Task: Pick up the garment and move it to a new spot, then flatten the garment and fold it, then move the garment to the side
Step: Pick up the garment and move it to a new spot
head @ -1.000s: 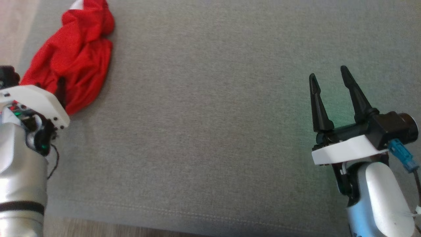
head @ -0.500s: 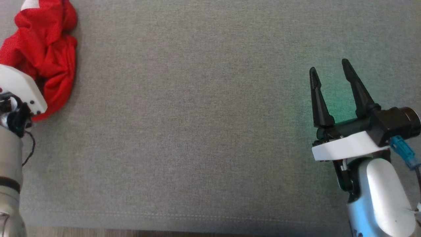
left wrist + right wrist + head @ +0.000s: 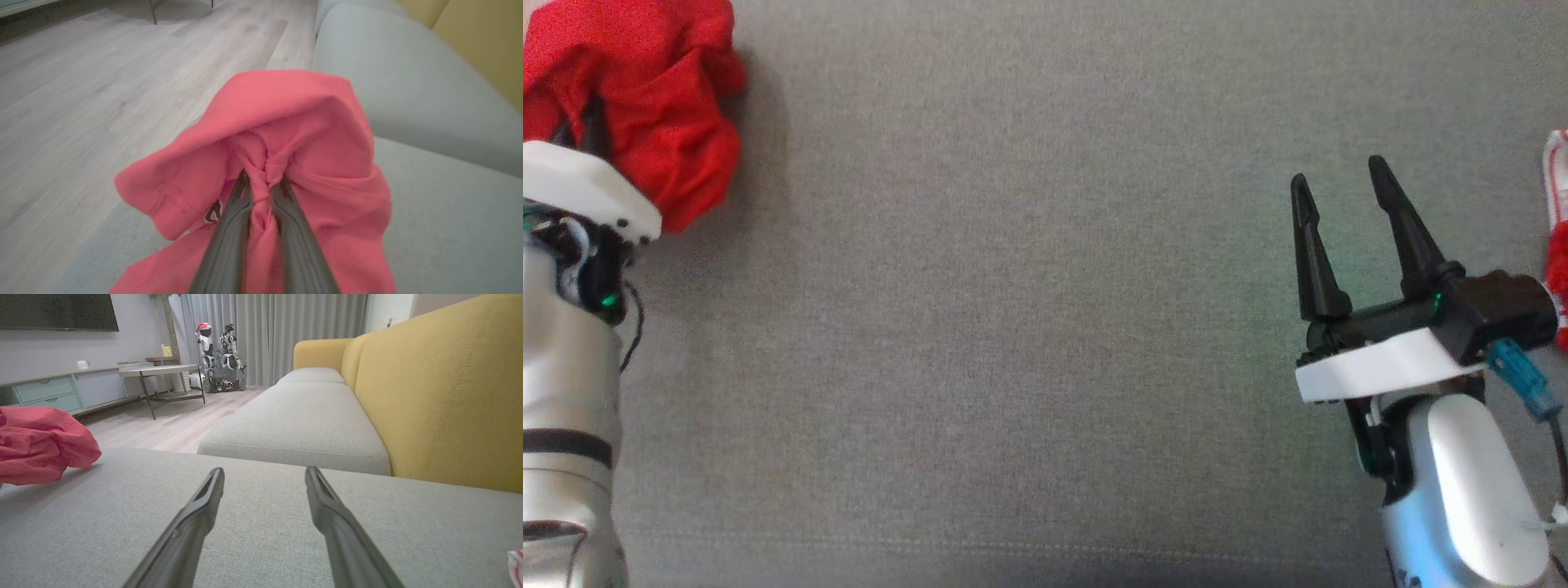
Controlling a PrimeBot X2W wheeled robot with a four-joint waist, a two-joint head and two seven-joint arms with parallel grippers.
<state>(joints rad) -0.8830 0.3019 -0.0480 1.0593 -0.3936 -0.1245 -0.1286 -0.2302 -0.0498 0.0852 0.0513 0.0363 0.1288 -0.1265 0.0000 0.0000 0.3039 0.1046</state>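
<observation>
The garment (image 3: 645,98) is a crumpled red cloth at the far left of the grey sofa seat (image 3: 1045,327). In the left wrist view my left gripper (image 3: 261,179) is shut on a pinched fold of the garment (image 3: 286,122), and the cloth drapes over and around both fingers. In the head view the left fingers (image 3: 584,126) are mostly buried in the red cloth. My right gripper (image 3: 1338,175) hovers open over the seat at the right, with nothing between its fingers. The right wrist view shows my right gripper (image 3: 264,471) open and the garment (image 3: 36,445) far to its left.
A red and white cloth (image 3: 1558,237) lies at the right edge of the seat, also seen as a red and white cloth (image 3: 515,561). The yellow sofa back (image 3: 441,396) rises behind the seat. Wooden floor (image 3: 102,81) lies beyond the seat's left end, with a low table (image 3: 163,371) further off.
My left gripper has shut on the garment, which is now bunched higher around its fingers. The head camera has shifted. My right gripper stays open in place.
</observation>
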